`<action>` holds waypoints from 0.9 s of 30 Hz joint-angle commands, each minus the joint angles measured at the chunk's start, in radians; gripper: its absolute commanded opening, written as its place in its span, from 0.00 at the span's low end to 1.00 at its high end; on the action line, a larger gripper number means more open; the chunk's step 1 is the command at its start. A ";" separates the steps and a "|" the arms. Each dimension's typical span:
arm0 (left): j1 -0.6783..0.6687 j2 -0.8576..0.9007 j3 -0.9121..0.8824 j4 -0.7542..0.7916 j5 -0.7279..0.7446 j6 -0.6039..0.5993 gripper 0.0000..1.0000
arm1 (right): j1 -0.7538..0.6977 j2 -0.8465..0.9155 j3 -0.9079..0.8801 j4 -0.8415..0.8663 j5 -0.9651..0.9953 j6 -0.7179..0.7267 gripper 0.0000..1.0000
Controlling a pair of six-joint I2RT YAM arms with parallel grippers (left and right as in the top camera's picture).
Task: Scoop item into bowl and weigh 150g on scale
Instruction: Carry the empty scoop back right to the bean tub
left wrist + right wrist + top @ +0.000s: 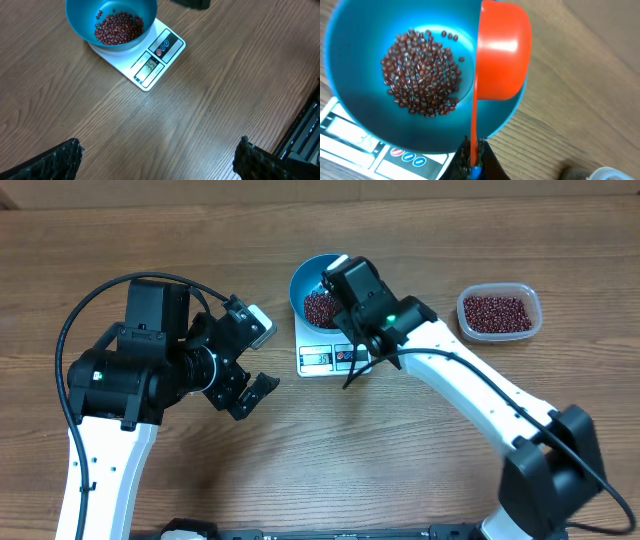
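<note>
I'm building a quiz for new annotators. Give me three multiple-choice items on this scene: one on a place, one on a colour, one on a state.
1. Where does the bowl stand? A on the scale; B on the floor; C on a shelf.
2. What colour is the scoop? A green; B orange; C white.
3. The left gripper is: A open; B shut on the scoop; C shut on the bowl.

Answers: 1 A, the white scale shows beneath the bowl. 2 B, it is plainly orange in the right wrist view. 3 A, its fingers stand wide apart with nothing between them.
</note>
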 commanded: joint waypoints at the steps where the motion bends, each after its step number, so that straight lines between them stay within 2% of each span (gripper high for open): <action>1: 0.004 0.000 0.014 0.000 0.015 0.022 1.00 | 0.000 -0.116 0.042 0.000 -0.054 0.037 0.04; 12: 0.004 0.000 0.014 0.000 0.015 0.022 1.00 | -0.142 -0.326 0.042 -0.193 -0.161 0.321 0.04; 27: 0.004 0.000 0.014 0.000 0.015 0.022 1.00 | -0.333 -0.396 0.042 -0.441 -0.155 0.349 0.04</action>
